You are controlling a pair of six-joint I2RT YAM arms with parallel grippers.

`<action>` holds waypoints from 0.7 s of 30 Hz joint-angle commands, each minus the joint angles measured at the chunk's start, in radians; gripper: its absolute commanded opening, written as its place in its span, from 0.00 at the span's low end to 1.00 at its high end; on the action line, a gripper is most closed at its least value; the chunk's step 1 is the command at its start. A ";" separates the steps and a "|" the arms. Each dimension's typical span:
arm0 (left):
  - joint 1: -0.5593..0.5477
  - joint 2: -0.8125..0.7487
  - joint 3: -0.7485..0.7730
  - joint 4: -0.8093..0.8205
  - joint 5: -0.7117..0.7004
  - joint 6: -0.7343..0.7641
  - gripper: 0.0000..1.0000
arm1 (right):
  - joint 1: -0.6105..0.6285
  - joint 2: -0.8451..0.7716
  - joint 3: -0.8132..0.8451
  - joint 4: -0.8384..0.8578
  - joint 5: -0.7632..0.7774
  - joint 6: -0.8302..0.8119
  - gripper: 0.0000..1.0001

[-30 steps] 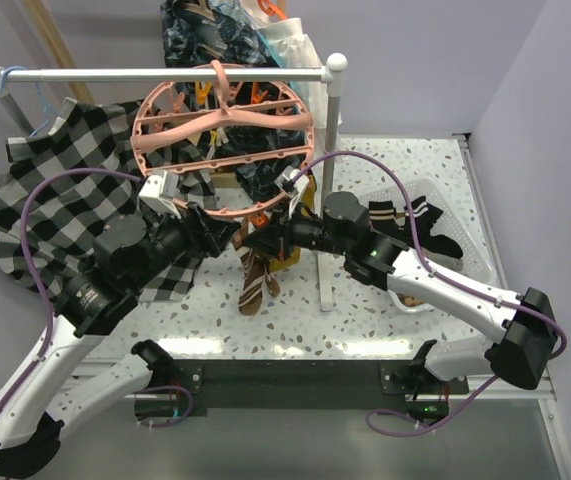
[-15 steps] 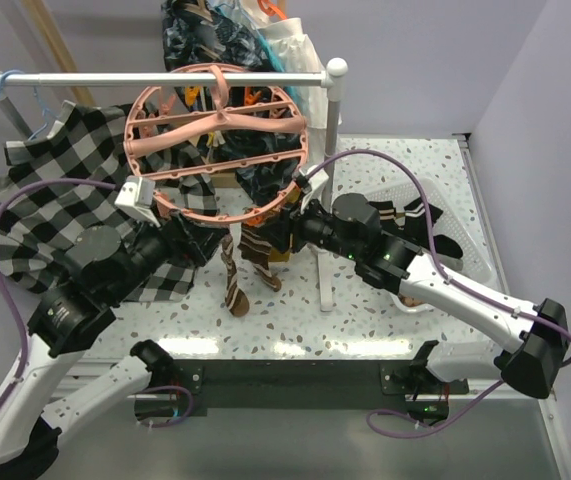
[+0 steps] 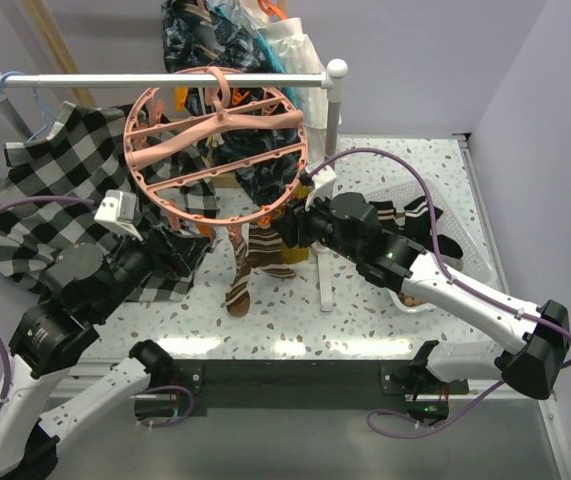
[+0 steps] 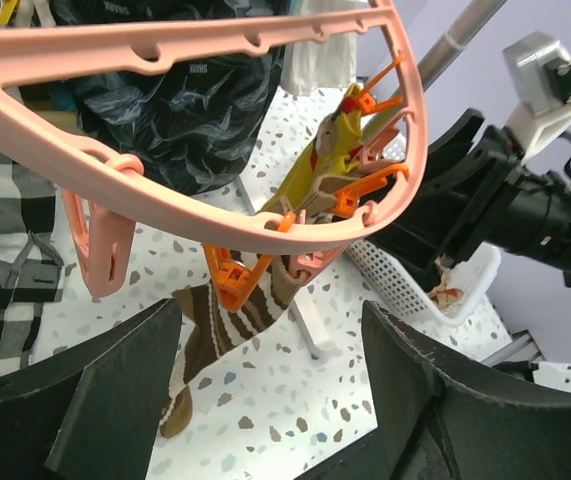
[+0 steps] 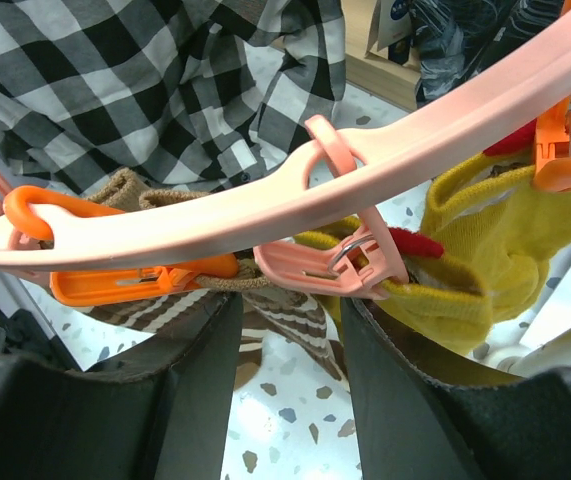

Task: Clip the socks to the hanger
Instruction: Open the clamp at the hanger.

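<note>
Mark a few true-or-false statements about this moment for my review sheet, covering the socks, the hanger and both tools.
1. The brown striped sock is clipped to the pink hanger. True.
2. The left tool grips the hanger. False: it is open and holds nothing.
3. A yellow sock is clipped beside the striped one. True.
4. The checkered shirt lies flat on the table. False: it hangs at the left end of the white rail.
5. The right tool is shut on the yellow sock. False: it is open just under the hanger, holding nothing.
</note>
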 commanded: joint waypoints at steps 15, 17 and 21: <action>0.000 -0.105 -0.213 0.308 0.052 0.225 0.72 | -0.009 -0.042 0.037 0.018 -0.007 -0.048 0.49; 0.000 -0.095 -0.221 0.315 0.070 0.228 0.72 | -0.009 -0.045 0.034 0.022 -0.010 -0.051 0.49; 0.000 -0.083 -0.233 0.338 0.075 0.251 0.71 | -0.009 -0.051 0.032 0.025 -0.018 -0.067 0.49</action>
